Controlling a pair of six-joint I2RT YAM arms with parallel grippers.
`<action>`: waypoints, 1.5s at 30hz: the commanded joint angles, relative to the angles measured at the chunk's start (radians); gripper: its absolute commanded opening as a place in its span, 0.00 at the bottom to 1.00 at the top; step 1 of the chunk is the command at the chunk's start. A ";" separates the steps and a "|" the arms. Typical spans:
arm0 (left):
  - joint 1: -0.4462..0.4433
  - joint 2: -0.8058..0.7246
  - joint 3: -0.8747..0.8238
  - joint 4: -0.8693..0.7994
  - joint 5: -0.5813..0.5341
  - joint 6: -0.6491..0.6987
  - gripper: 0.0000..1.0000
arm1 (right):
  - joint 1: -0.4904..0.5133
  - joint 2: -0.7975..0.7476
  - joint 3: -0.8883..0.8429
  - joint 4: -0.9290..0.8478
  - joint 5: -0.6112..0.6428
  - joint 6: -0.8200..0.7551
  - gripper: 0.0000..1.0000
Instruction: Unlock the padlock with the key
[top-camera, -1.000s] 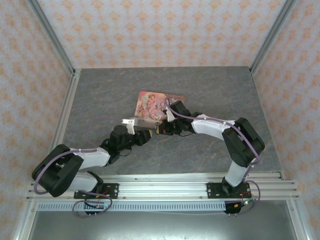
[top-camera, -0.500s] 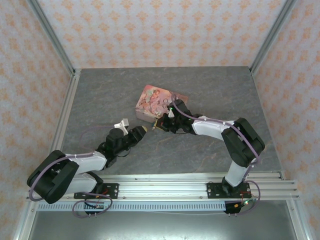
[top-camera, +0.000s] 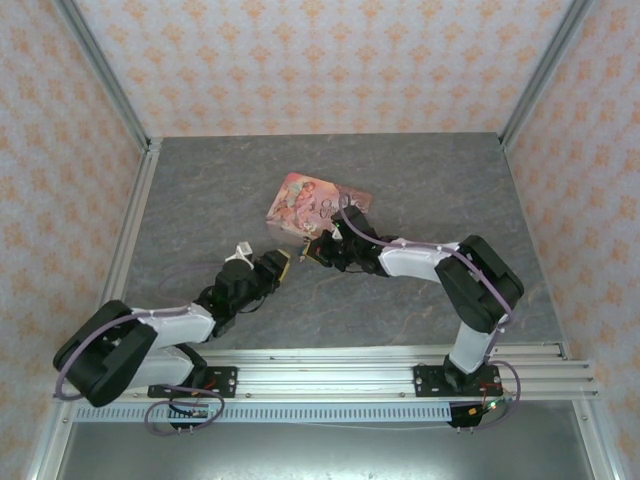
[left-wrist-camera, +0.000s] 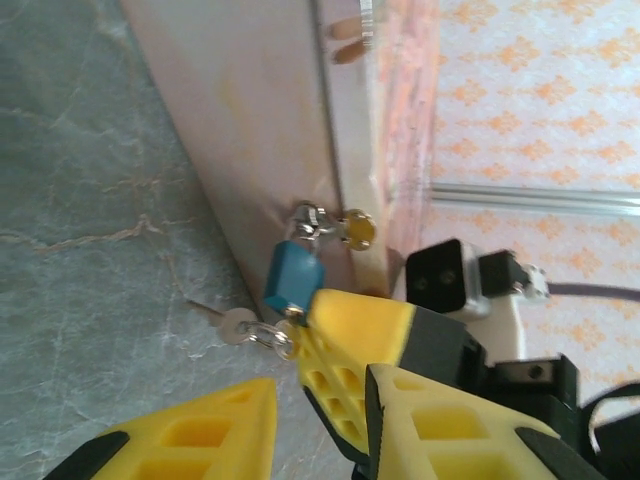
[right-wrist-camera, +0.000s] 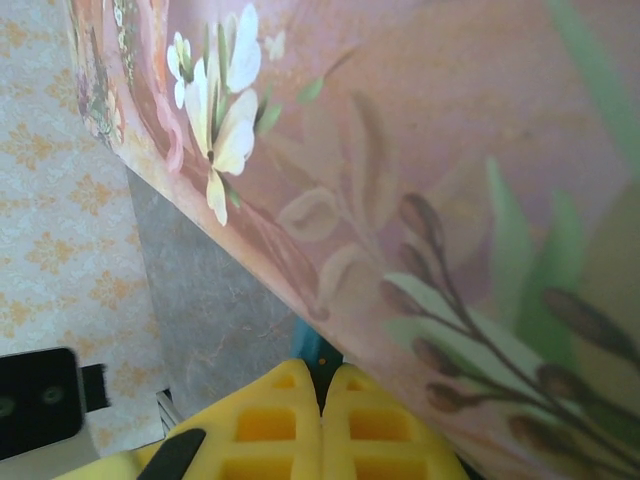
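The padlock (left-wrist-camera: 293, 280) hung from the clasp (left-wrist-camera: 352, 230) of the pink tin (left-wrist-camera: 250, 120) with the key (left-wrist-camera: 237, 325) hanging by its ring just below, the right pincer (right-wrist-camera: 322, 375) pinched shut on it and the left pincer (top-camera: 278, 266) gaping empty, so the unlocking looked barely begun to me.

Bright, even, diffuse light falls from above. Shadows on the grey tabletop (top-camera: 200, 190) are faint and soft-edged. In the left wrist view the centre is sharp, while the left gripper (left-wrist-camera: 320, 390) blurs at 6 o'clock. In the right wrist view the pink tin (right-wrist-camera: 450, 200) looks hazy and out of focus.
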 joint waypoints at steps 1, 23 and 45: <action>-0.006 0.095 0.008 0.126 -0.020 -0.078 0.30 | 0.011 0.000 -0.029 0.055 0.034 0.072 0.00; -0.052 0.136 0.018 0.190 -0.126 -0.112 0.25 | 0.037 -0.001 -0.064 0.145 0.111 0.144 0.00; -0.053 0.381 0.074 0.430 -0.091 -0.192 0.28 | 0.039 0.011 -0.058 0.156 0.100 0.161 0.00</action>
